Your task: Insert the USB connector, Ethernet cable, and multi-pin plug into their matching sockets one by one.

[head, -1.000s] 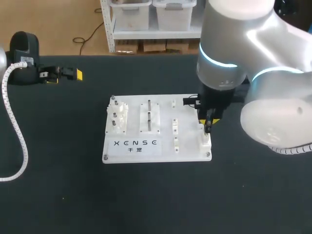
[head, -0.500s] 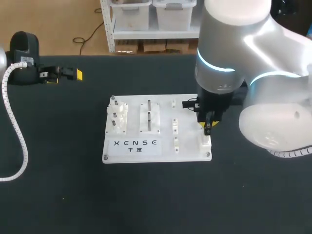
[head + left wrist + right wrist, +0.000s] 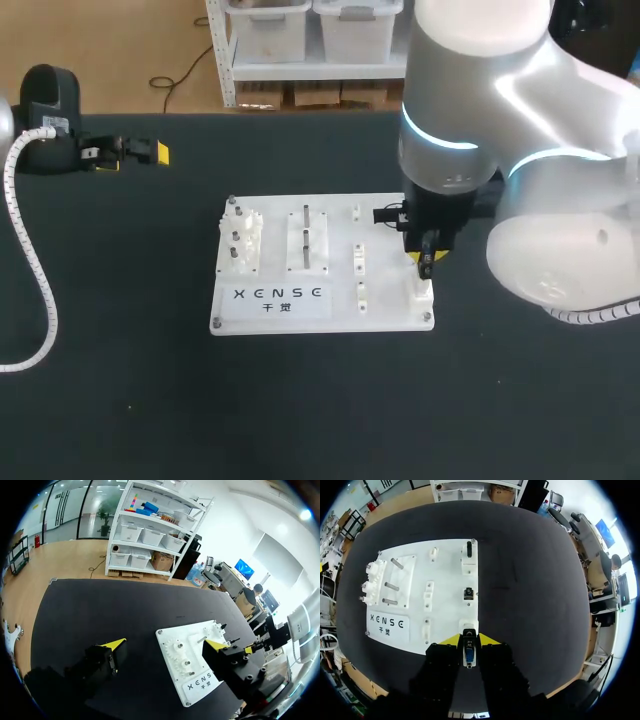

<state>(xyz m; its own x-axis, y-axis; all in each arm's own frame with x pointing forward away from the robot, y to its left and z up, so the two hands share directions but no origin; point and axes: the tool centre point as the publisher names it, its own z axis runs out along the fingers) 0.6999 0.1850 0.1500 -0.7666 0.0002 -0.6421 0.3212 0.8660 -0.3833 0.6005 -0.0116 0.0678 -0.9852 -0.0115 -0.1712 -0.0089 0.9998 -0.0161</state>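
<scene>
The white socket board (image 3: 270,305) lies mid-table. My right gripper (image 3: 425,260) hangs over its near right corner, just above a white socket block (image 3: 421,291). In the right wrist view the right gripper (image 3: 468,645) is shut on a small silver connector with a blue insert (image 3: 468,655), which looks like the USB connector. It points at the white socket block (image 3: 468,626) directly ahead. Two more sockets (image 3: 468,593) (image 3: 469,555) stand further along that edge of the board. My left gripper (image 3: 133,154) rests open and empty at the table's far left, away from the board (image 3: 200,660).
White peg and slot fixtures (image 3: 241,241) (image 3: 308,238) fill the board's left and middle. A white ribbed hose (image 3: 30,270) from my left arm curves over the table's left side. Bare black tabletop (image 3: 320,400) surrounds the board.
My right gripper has moved down slightly and shifted a little left above the corner socket block, still holding the connector. The left arm has not moved.
</scene>
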